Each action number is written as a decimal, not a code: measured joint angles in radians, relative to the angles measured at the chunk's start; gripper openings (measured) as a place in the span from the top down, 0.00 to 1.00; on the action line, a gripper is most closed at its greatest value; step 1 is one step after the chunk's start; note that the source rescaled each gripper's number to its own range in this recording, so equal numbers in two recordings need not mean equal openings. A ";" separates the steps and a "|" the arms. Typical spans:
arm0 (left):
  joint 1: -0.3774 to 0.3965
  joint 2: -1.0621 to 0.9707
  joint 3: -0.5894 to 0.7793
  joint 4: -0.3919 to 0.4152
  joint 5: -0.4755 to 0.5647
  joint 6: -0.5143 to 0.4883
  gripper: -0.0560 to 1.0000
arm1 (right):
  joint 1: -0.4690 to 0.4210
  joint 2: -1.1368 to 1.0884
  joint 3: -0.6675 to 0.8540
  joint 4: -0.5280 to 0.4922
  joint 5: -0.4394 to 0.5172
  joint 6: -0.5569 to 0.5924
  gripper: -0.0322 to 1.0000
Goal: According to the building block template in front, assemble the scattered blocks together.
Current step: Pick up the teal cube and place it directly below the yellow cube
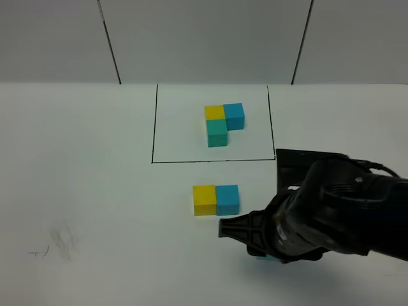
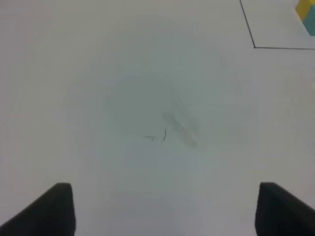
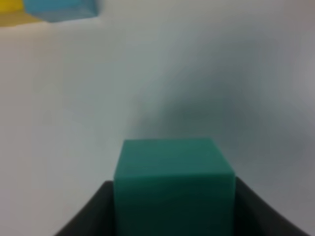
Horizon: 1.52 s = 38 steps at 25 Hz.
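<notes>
We see the building block template (image 1: pixel 223 124) far ahead of the right claw (image 3: pixel 172 211); the touching yellow block (image 1: pixel 204 199) and blue block (image 1: pixel 227 199) lie nearer, ahead and to its left. The claw grips the teal-green block (image 3: pixel 173 169) between its fingers.

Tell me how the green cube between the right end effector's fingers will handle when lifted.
The green cube looks rigid, with straight edges, so it probably won't deform. Its flat sides make rolling unlikely. Its matte faces likely resist slipping.
</notes>
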<state>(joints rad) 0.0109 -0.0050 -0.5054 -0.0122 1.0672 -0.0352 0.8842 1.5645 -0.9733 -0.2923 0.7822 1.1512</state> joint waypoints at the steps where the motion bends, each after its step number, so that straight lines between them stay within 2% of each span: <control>1: 0.000 0.000 0.000 0.000 0.000 0.000 0.24 | 0.004 0.014 0.000 0.006 -0.026 0.015 0.74; 4: 0.000 0.000 0.000 0.000 0.000 0.000 0.24 | 0.006 0.073 -0.008 0.019 -0.077 0.024 0.74; 6: 0.000 0.000 0.000 0.000 0.000 0.000 0.24 | 0.006 0.119 -0.043 0.022 -0.077 0.008 0.74; 13: 0.000 0.000 0.000 0.000 0.000 0.000 0.24 | 0.020 0.295 -0.266 0.073 0.035 -0.136 0.74; 16: 0.000 0.000 0.000 0.000 0.000 0.000 0.24 | 0.048 0.352 -0.343 0.075 0.061 -0.159 0.74; 25: 0.000 0.000 0.000 0.000 0.000 0.000 0.24 | 0.066 0.453 -0.461 0.094 0.083 -0.174 0.74; 32: 0.000 0.000 0.000 0.000 0.000 0.000 0.24 | 0.066 0.536 -0.559 0.096 0.159 -0.177 0.74; 38: 0.000 0.000 0.000 0.000 0.000 0.000 0.24 | 0.066 0.591 -0.611 0.064 0.176 -0.170 0.74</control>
<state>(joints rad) 0.0109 -0.0050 -0.5054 -0.0122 1.0672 -0.0352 0.9503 2.1560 -1.5843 -0.2286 0.9586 0.9811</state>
